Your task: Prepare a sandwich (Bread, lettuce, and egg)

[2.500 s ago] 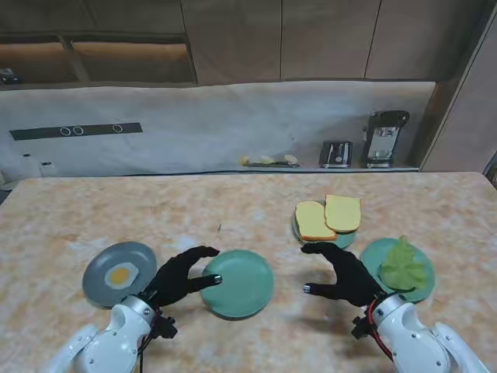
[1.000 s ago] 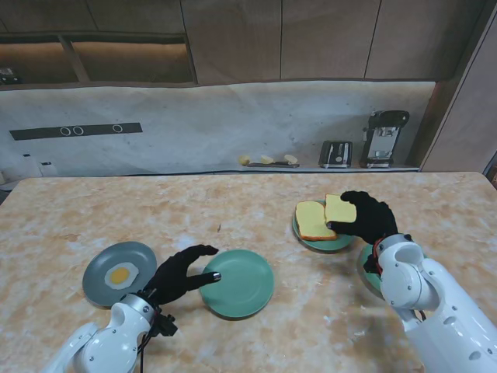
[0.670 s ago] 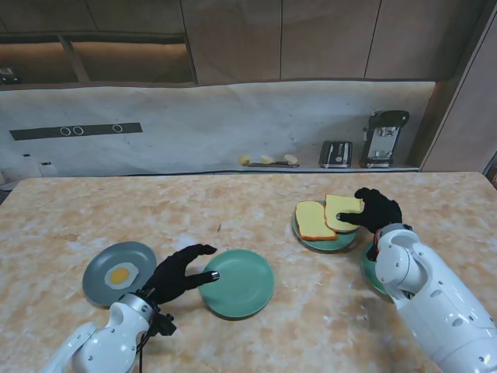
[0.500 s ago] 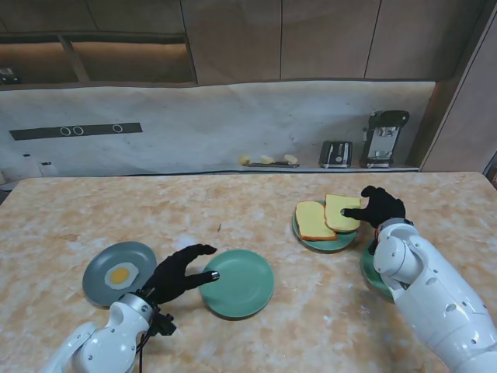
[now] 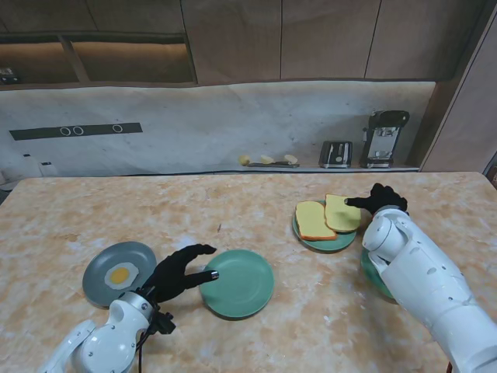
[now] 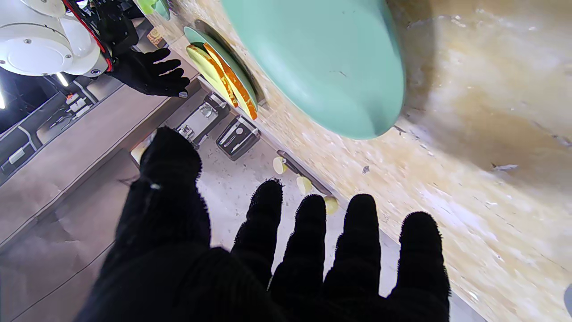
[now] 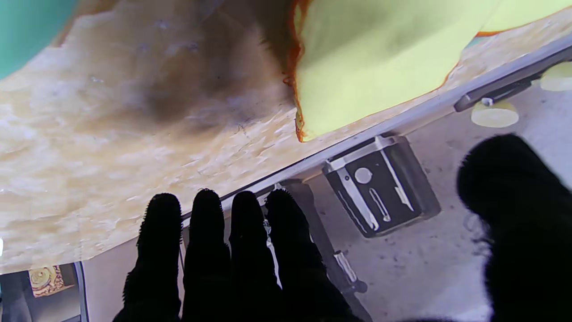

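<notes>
The table (image 5: 70, 210) carries four plates: a grey one on the left with the egg (image 5: 120, 274), an empty green plate (image 5: 247, 287) in the middle, a bread plate (image 5: 326, 242) farther off to the right, and a lettuce plate mostly hidden behind the right arm. The step in hand looks like fetching the first bread slice for the empty plate. Two slices lie overlapped on their plate — pale yellow faces, orange-brown crusts, flat and thin, likely stiff enough to lift by an edge. The right hand (image 5: 378, 199) hovers at the far right corner of the right slice (image 5: 342, 212); its wrist view shows four fingers (image 7: 232, 250) straight and close together, thumb set apart, nothing held, and contact with the slice cannot be told. The next move calls for pinching that corner between thumb and fingers without dragging the left slice (image 5: 314, 221) along. The left hand (image 5: 177, 273) hovers beside the empty plate's left rim, fingers spread, holding nothing.
</notes>
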Tool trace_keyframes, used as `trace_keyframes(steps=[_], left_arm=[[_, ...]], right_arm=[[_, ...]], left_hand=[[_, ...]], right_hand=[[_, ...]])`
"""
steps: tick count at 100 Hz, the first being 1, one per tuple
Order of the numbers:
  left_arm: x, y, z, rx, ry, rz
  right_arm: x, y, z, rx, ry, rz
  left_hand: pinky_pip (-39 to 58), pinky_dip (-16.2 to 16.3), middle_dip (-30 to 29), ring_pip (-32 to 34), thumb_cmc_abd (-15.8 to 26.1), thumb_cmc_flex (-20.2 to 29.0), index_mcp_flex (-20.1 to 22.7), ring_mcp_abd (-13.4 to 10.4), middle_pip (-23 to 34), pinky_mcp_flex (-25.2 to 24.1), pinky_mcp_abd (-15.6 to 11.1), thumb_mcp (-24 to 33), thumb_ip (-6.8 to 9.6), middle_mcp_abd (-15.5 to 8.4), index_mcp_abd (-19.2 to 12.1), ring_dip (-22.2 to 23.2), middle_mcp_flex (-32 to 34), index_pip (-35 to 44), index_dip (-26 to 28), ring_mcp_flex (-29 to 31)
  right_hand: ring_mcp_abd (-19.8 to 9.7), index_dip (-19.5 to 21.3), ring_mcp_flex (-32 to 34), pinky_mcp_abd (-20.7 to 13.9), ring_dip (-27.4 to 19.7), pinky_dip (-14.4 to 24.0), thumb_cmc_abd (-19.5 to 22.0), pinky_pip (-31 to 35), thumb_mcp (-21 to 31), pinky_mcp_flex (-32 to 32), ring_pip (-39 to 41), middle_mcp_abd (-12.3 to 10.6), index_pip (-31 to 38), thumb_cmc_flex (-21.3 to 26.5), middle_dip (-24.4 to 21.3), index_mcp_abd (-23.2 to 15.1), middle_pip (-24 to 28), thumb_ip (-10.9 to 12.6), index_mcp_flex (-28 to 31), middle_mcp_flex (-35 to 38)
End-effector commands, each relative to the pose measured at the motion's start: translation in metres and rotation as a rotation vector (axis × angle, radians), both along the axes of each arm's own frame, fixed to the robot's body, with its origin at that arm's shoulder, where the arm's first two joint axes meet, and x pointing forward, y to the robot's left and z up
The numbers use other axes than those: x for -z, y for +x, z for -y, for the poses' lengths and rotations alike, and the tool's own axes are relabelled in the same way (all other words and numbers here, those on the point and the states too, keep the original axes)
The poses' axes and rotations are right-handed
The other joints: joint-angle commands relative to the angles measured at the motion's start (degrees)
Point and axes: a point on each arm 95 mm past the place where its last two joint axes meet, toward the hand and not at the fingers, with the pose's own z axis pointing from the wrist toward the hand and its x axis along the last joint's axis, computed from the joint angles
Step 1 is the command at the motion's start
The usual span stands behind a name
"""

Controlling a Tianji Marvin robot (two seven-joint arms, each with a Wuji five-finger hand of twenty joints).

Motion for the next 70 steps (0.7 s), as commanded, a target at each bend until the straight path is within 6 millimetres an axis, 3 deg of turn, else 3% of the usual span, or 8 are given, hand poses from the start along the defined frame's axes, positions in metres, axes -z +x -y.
trace_keyframes(steps=[1, 22, 70], left_arm=[[0.001, 0.0, 0.0, 0.004, 0.006, -0.013], [0.001, 0.001, -0.002, 0.001, 0.013, -0.011], [0.002, 0.001, -0.006, -0.006, 0.028, -0.02]], right_arm=[[0.0, 0.004, -0.013, -0.008, 0.017, -0.017], [0.004, 0.015, -0.018, 0.054, 0.05, -0.055], [0.016, 0.029, -0.023, 0.103, 0.04, -0.117]], left_hand=[[-0.7, 0.8, 0.5, -0.8, 0.6, 0.4, 1.2, -0.4, -0.7, -0.6, -0.1, -0.6, -0.07, -0.4, -1.3, 0.0, 1.0, -0.3, 0.7, 0.9], [-0.8, 0.9, 0.5, -0.8, 0.7, 0.4, 1.3, -0.3, -0.6, -0.6, 0.0, -0.6, -0.07, -0.4, -1.3, 0.0, 0.9, -0.2, 0.8, 0.9], [-1.0, 0.9, 0.5, -0.8, 0.6, 0.5, 1.6, -0.4, -0.6, -0.7, 0.1, -0.6, -0.06, -0.4, -1.5, 0.0, 1.0, 0.0, 0.9, 0.9]], right_hand=[[1.3, 0.4, 1.1, 0.1, 1.5, -1.0, -0.2, 2.1, 0.6, 0.6, 1.4, 1.5, 0.0, -3.4, -27.9, 1.5, 0.4, -1.5, 1.6, 1.9], [4.4, 1.0, 4.8, 1.4, 2.8, -0.7, 0.6, 6.1, 0.5, 3.9, 4.4, 3.8, 0.7, -5.2, -27.5, 2.6, 1.0, -2.1, 6.8, 7.2], [5.1, 1.8, 4.7, 1.2, 3.6, -1.6, -1.1, 7.1, 0.3, 4.2, 5.8, 4.4, 1.2, -2.8, -26.9, 3.3, 1.6, -2.2, 6.1, 6.9]])
